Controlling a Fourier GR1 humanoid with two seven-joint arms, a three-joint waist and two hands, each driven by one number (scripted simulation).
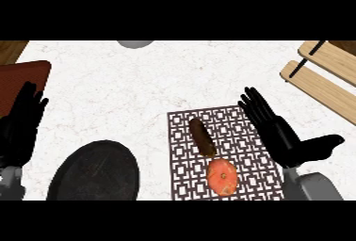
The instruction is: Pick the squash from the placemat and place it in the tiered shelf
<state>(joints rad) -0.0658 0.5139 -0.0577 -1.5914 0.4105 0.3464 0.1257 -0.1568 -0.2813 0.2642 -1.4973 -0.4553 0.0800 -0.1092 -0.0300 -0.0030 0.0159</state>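
An orange squash [222, 177] lies near the front of a patterned brown-and-white placemat [243, 129]. Just behind it on the mat lies a long dark brown vegetable [201, 137]. My right hand [278, 132] is at the mat's right edge with fingers straight and thumb out to the right, a little right of the squash and apart from it. My left hand [21, 127] rests open at the far left. The wooden tiered shelf [327, 70] stands at the upper right.
A black round plate [96, 173] sits at the front left. A dark red board [21, 80] lies at the left edge under my left hand. A grey round object [135, 43] shows at the counter's far edge.
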